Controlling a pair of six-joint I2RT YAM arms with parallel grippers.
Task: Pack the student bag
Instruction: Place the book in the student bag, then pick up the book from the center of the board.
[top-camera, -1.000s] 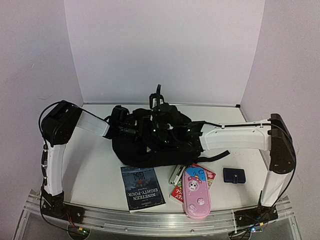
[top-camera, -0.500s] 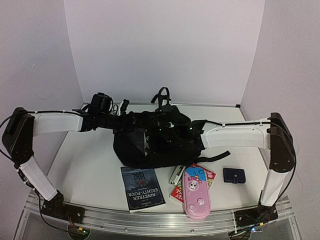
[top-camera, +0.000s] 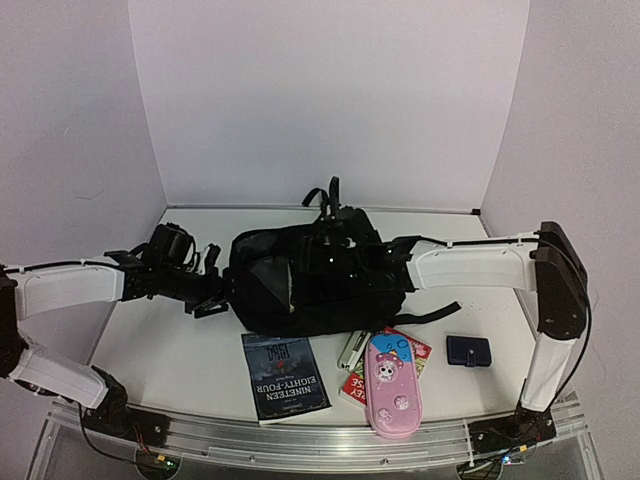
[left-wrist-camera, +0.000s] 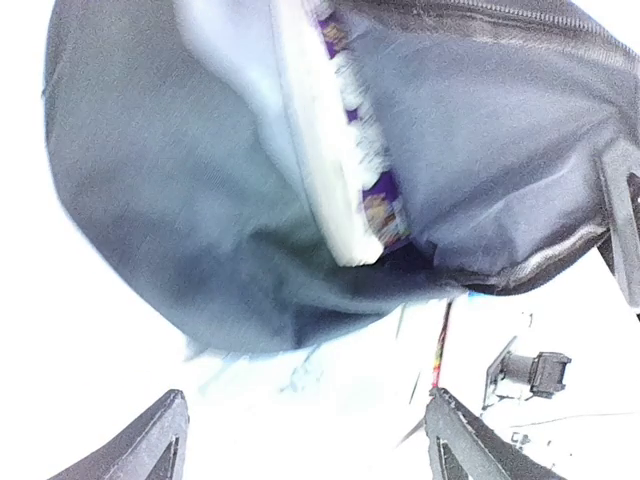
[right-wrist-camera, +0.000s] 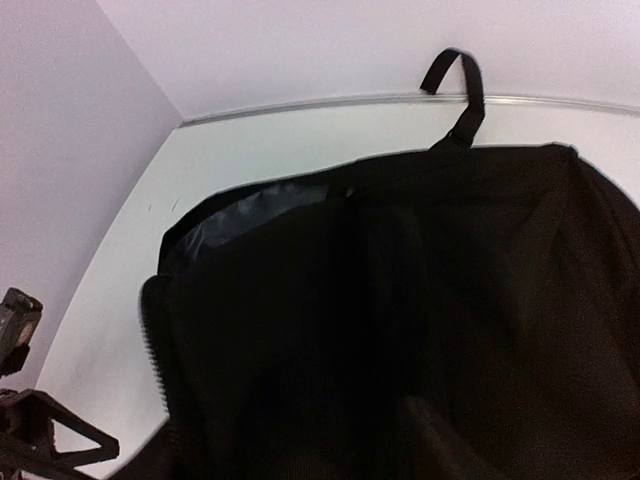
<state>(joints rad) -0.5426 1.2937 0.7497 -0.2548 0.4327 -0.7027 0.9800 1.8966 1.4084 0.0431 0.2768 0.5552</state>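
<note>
Left wrist blurred, left claw (left-wrist-camera: 305, 420) apart, right claw (top-camera: 345, 255) lost against student bag (top-camera: 300, 295), state unclear.

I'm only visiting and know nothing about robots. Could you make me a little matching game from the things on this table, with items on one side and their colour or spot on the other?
Things:
1. student bag
2. pencil case
3. small pouch
4. paperback book

Descriptions:
A. dark blue, lying alone at the right side of the table
B. black, the biggest item, in the middle
C. pink, near the front edge
D. dark cover with a white title, just in front of the bag's left half

Pairs: 1-B, 2-C, 3-A, 4-D
</note>
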